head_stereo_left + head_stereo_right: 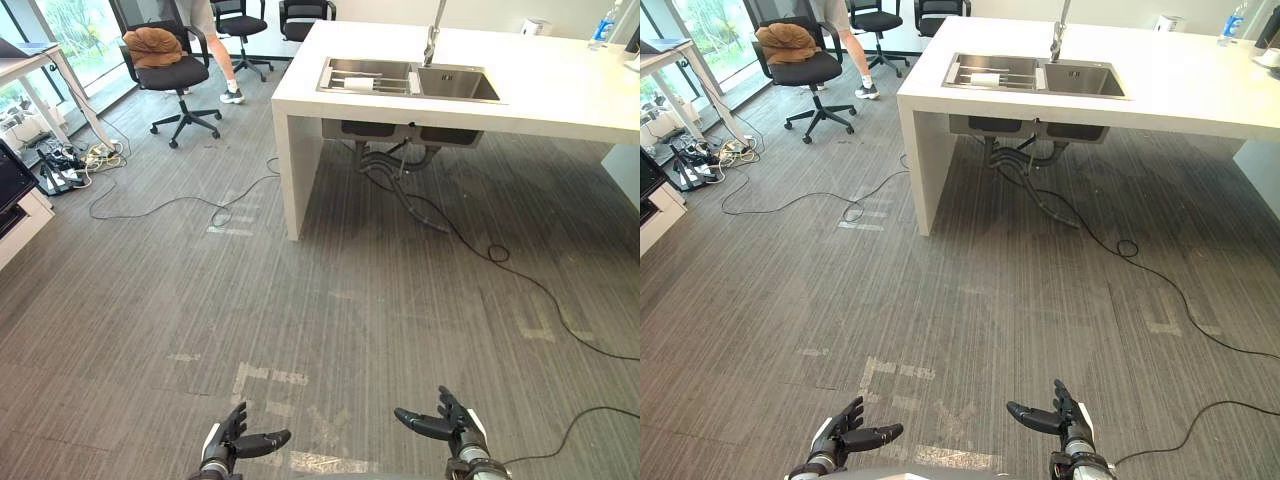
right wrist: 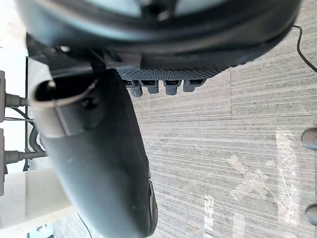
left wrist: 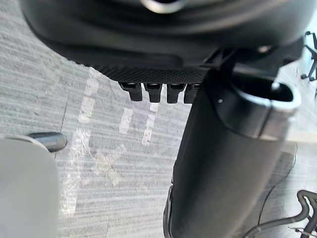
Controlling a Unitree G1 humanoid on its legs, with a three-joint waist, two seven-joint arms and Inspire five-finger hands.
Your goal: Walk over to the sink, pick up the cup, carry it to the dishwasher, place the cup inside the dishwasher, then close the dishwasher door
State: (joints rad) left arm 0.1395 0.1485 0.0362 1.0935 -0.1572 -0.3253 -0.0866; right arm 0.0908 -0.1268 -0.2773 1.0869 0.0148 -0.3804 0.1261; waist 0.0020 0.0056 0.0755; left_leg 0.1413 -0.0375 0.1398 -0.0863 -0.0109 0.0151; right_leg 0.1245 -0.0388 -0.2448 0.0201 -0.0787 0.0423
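Two hands hung low over the grey floor (image 1: 150,300): left hand (image 1: 232,442) and right hand (image 1: 450,424). Both had fingers stretched out straight and thumbs turned in toward each other, with nothing held in either. Pale tape marks (image 1: 268,377) lay on the floor just ahead of the left hand.

Well ahead of both hands, more to the right hand's side, stood a white counter (image 1: 560,85). A steel sink (image 1: 458,85) was set in its top, with a faucet (image 1: 432,40) at the back edge. A small white object (image 1: 358,84) lay on a rack in the basin toward the left hand's side. It was probably the cup, but too small to confirm.

Far ahead of the left hand stood a black office chair (image 1: 172,72) carrying a brown bundle (image 1: 152,45), with a person's leg (image 1: 222,62) beyond it. A thin cable (image 1: 150,205) trailed across the floor on that side.
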